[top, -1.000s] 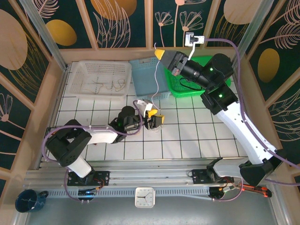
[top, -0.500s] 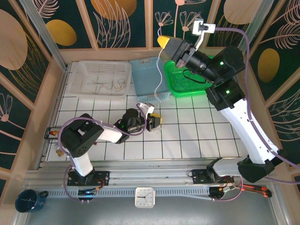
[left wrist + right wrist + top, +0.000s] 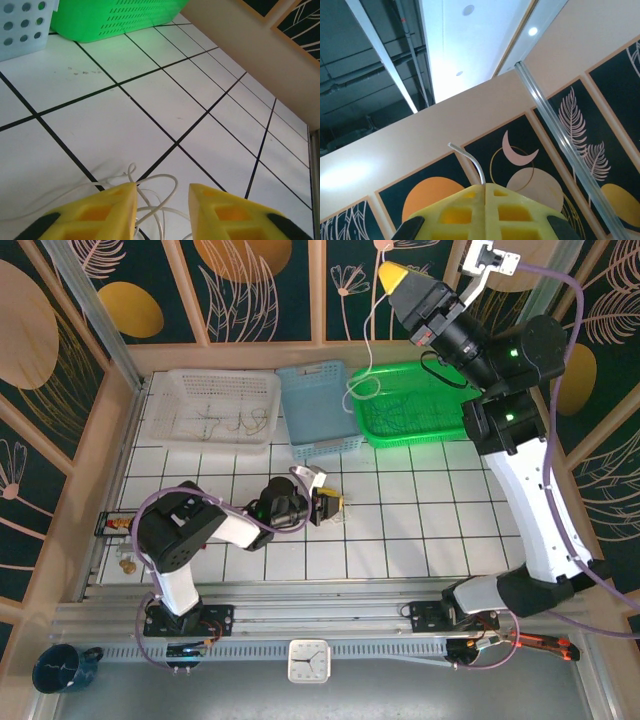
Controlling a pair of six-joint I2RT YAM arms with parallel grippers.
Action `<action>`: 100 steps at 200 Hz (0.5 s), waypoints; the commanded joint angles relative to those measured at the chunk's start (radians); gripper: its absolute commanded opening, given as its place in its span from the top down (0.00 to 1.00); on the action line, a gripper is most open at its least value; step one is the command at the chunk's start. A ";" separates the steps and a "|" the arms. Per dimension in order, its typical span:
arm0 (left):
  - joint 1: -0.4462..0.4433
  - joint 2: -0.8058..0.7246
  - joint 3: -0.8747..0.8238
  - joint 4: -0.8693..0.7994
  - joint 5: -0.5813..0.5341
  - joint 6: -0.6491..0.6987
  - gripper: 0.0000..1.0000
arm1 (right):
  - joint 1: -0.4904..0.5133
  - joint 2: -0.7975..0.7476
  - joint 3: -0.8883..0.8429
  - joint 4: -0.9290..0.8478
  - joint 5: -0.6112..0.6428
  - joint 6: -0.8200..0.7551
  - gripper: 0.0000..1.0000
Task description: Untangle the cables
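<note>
My right gripper [image 3: 393,276] is raised high against the back wall, shut on a white cable [image 3: 371,350] that hangs down and ends in a small loop above the baskets. In the right wrist view the cable's end [image 3: 472,164] sticks out above the closed gripper [image 3: 485,186]. My left gripper [image 3: 331,504] is held low above the tiled floor. Its yellow jaws stand apart in the left wrist view [image 3: 162,192], with loose white cable loops [image 3: 159,199] lying on the tiles between and under them. Those loops [image 3: 341,517] show faintly beside the fingers from above.
Along the back stand a white basket [image 3: 178,410] with a few thin wires in it, a blue basket [image 3: 318,405] and a green basket [image 3: 415,405]. The green basket [image 3: 115,17] and blue basket [image 3: 22,25] lie ahead of the left gripper, and a beige wall [image 3: 250,45] runs to its right.
The right gripper has risen up and to the right with the white cable, whose lower end has left the left gripper and now hangs free. The left arm has shifted slightly.
</note>
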 commanded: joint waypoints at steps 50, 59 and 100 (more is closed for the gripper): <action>-0.002 -0.274 -0.053 -0.063 -0.073 -0.019 0.34 | -0.074 0.068 -0.068 0.136 -0.035 0.044 1.00; -0.002 -0.315 -0.072 -0.083 -0.092 -0.015 0.30 | -0.082 0.087 -0.073 0.150 -0.040 0.053 1.00; 0.000 -0.512 -0.152 -0.199 -0.202 0.005 0.08 | -0.115 0.204 -0.050 0.198 -0.068 0.083 1.00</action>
